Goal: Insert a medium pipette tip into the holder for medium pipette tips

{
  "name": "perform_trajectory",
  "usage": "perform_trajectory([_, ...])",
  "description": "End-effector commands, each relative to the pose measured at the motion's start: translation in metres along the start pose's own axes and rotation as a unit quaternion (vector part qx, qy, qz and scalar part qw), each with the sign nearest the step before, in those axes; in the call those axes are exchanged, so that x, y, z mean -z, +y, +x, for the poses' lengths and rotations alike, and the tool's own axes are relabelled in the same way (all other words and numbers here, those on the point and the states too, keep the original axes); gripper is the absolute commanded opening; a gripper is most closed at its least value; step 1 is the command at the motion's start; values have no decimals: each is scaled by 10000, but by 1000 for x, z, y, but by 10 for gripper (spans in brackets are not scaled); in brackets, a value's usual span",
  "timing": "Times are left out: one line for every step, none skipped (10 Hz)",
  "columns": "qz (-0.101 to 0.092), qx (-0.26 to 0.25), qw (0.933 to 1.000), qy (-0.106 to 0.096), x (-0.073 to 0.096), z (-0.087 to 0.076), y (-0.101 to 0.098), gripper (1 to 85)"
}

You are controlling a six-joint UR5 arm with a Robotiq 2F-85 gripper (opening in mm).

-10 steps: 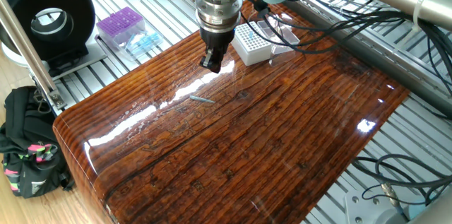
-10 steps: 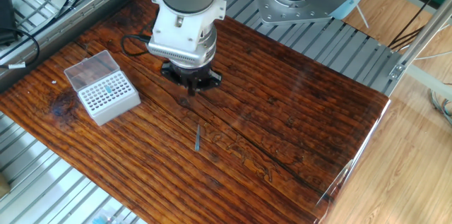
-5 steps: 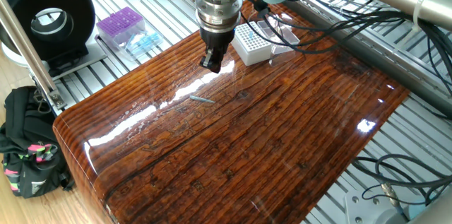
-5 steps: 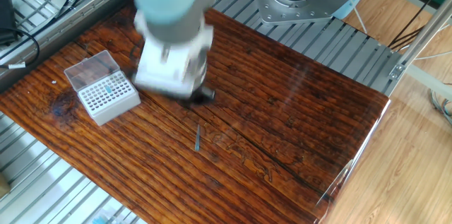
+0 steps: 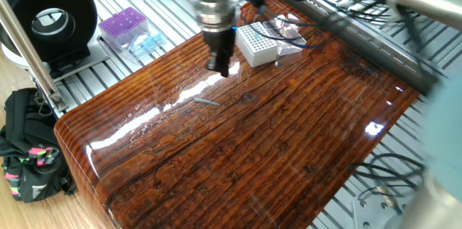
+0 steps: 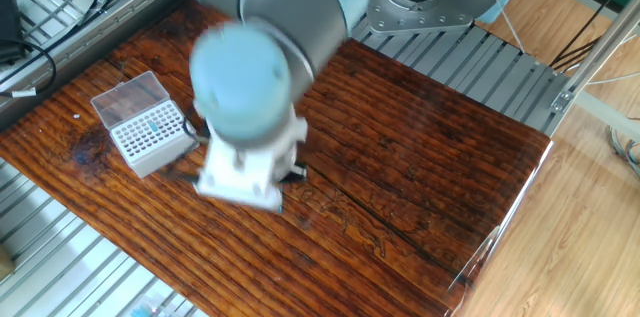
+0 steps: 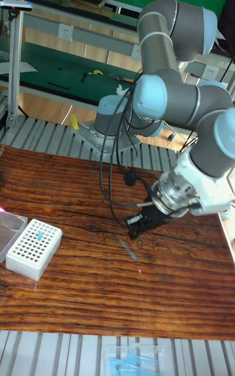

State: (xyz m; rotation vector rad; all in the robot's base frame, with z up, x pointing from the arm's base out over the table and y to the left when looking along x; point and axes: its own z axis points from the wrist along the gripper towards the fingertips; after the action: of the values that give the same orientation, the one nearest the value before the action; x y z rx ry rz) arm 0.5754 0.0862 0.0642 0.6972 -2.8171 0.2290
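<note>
The medium pipette tip [image 5: 207,102] lies flat on the wooden table, a thin greyish cone, also visible in the tall fixed view as the tip [image 7: 128,250]. My gripper [image 5: 220,67] hangs just above the wood a short way behind the tip, between it and the holder [image 5: 258,45]. In the tall view the gripper [image 7: 135,226] is dark and tilted, just above the tip. Motion blur hides how its jaws stand. The holder [image 7: 32,248] is a white rack with a grid of holes and a clear lid. In the other fixed view the blurred arm covers the tip, and the holder [image 6: 150,135] is at the left.
A purple grid-topped box [image 5: 123,25] and a bag of blue tips [image 5: 146,42] sit on the slatted metal bench beyond the table. A black reel [image 5: 50,18] stands at the far left and cables [image 5: 339,19] run along the right. In the tall view the same tip bag [image 7: 137,358] lies at the front edge.
The arm has swung across the table and the wrist has turned, carrying the gripper closer to the lying tip. The tip and the holder have not moved.
</note>
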Motion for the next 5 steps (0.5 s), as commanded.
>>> perform_trajectory([101, 10, 9999, 86, -12, -17, 0, 83])
perform_trajectory([82, -14, 9999, 57, -14, -19, 1, 83])
perform_trajectory([18, -25, 9999, 110, -12, -15, 5, 83])
perform_trajectory([-41, 48, 9994, 350, -12, -2, 8, 83])
perform_trajectory([-81, 272, 9972, 690, -10, 15, 9, 87])
